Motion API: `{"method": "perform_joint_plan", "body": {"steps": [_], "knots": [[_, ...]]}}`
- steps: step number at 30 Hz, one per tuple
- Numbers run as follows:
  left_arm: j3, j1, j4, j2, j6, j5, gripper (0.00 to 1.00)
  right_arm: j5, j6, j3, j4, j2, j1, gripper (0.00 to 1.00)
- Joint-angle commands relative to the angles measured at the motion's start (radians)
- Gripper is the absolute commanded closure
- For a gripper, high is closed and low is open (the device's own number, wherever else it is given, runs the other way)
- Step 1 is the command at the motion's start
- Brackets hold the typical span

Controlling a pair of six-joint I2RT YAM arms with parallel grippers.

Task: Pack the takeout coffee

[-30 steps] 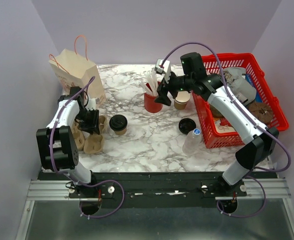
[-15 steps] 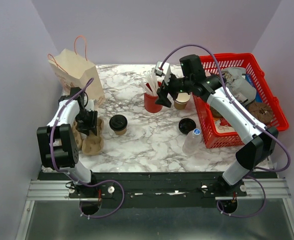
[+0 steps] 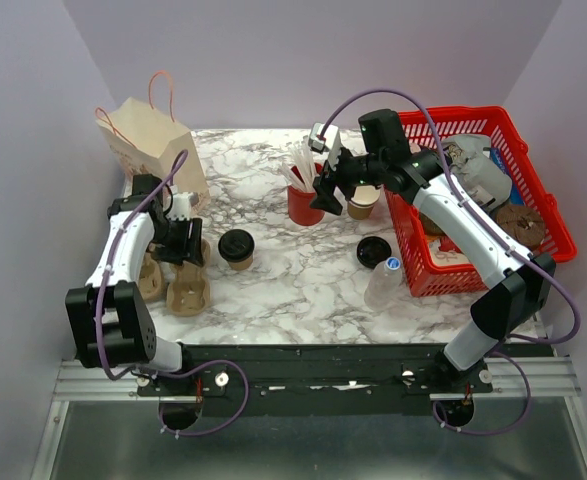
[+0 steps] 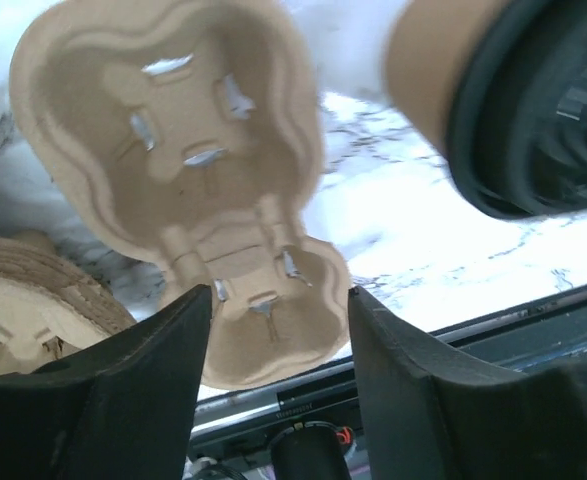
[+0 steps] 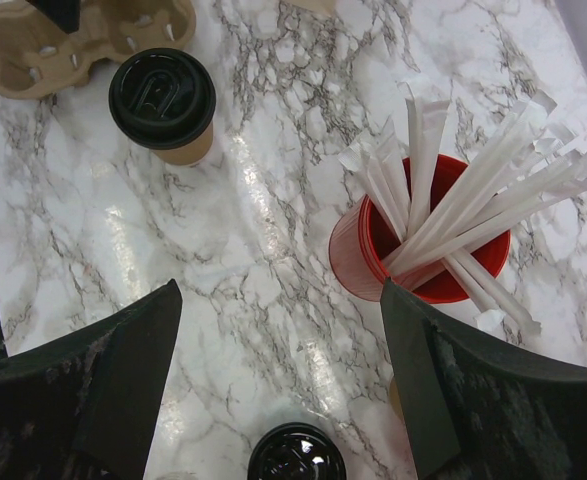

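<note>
The takeout coffee (image 3: 236,247), a short tan paper cup with a black lid, stands on the marble left of centre. It also shows in the right wrist view (image 5: 162,100) and blurred at the top right of the left wrist view (image 4: 513,100). My left gripper (image 3: 180,250) hovers just left of it, over the pulp cup carriers (image 3: 187,290). Its jaws are open (image 4: 278,330), with one carrier's (image 4: 193,160) end lobe showing between the tips. My right gripper (image 3: 325,195) hangs open (image 5: 281,300) above bare marble beside the red cup, holding nothing.
A red cup of wrapped straws (image 3: 301,200) (image 5: 423,250), a lidless tan cup (image 3: 363,200) and a loose black lid (image 3: 374,250) (image 5: 295,455) sit mid-table. A red basket (image 3: 453,272) fills the right. A plastic bottle (image 3: 384,280) stands before it. A paper bag (image 3: 153,145) stands back left.
The left arm's elbow swung outward to the left and its wrist turned above the cup carriers. The right arm has stayed almost still.
</note>
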Motion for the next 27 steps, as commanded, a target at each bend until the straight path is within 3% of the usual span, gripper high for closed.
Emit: {"method": "perform_joint_plan", "body": {"steps": [1,3,6,13,27], "knots": [[-0.017,-0.026,-0.023,-0.068,0.099,0.133,0.28,0.007,-0.007,0.014,0.017,-0.02,0.002,0.11],[-0.017,-0.053,-0.038,-0.082,0.133,0.17,0.27,0.006,-0.007,0.014,0.017,-0.02,0.0,0.11],[-0.014,-0.114,-0.044,-0.105,0.174,0.22,0.01,0.005,-0.008,0.014,0.018,-0.022,-0.001,0.1],[0.003,-0.277,0.112,-0.194,0.225,0.107,0.01,0.003,-0.01,0.008,0.023,-0.025,-0.003,0.1],[0.149,-0.434,0.167,0.027,0.28,-0.017,0.01,0.026,-0.031,-0.015,0.029,-0.052,-0.004,0.09]]}}
